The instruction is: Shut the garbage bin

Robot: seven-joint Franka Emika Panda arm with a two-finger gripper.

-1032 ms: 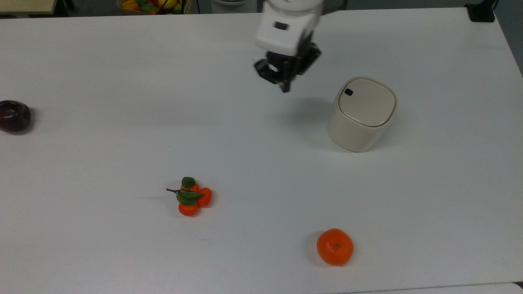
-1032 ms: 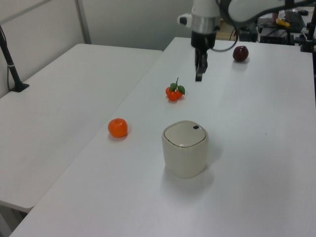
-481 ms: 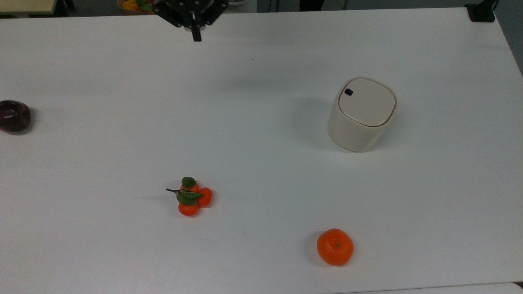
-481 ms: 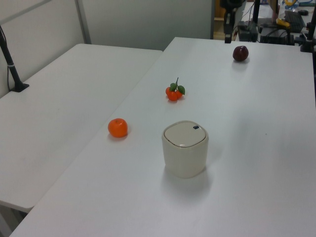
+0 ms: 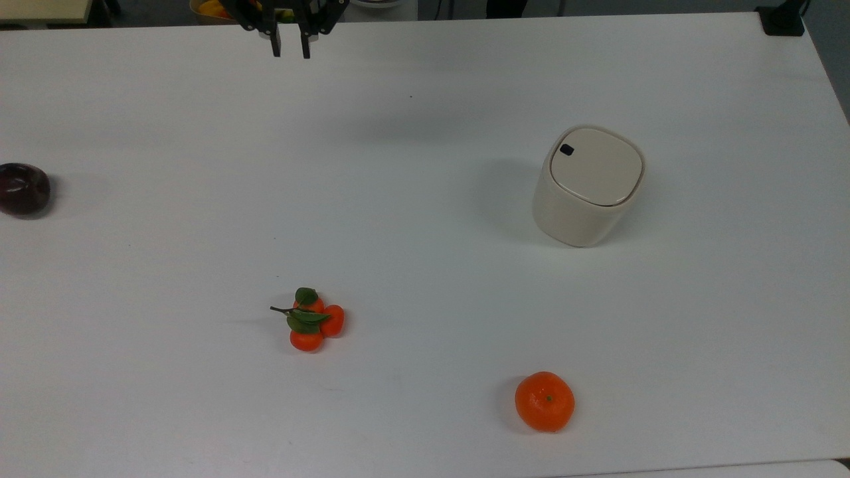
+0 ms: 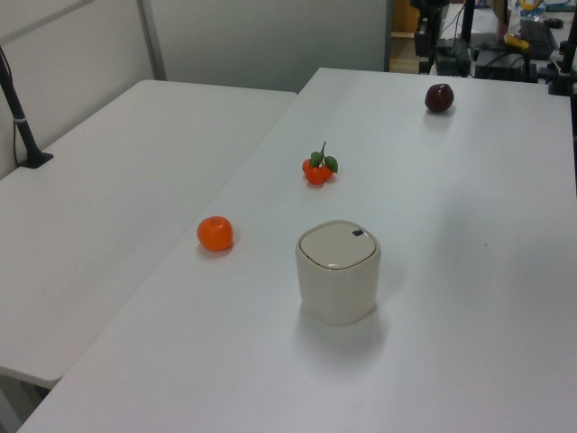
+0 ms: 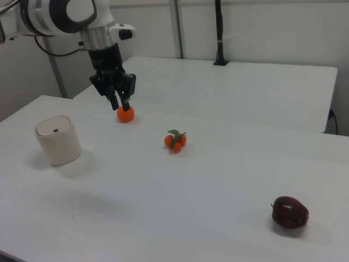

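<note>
The garbage bin (image 5: 584, 199) is a cream-white rounded tub standing on the white table (image 5: 425, 252). Its flat lid (image 5: 596, 166) lies down flush, with a small black mark near one corner. The bin also stands in the left view's middle (image 6: 338, 275) and at the right view's left (image 7: 58, 141). My gripper (image 5: 290, 50) hangs at the top view's upper edge, far to the left of the bin and well above the table. It is open, with nothing between its fingers. In the right view the gripper (image 7: 120, 105) hovers high above the table, in front of the orange.
An orange (image 5: 544, 401) lies near the top view's lower edge. A cluster of small oranges with leaves (image 5: 311, 320) sits left of centre. A dark red apple (image 5: 23, 188) rests at the top view's left edge. A fruit basket (image 5: 212, 8) stands beyond the table.
The gripper rose from beside the bin and swung to the top view's upper left. Within the last half second it went from shut to open. The bin's lid stays down.
</note>
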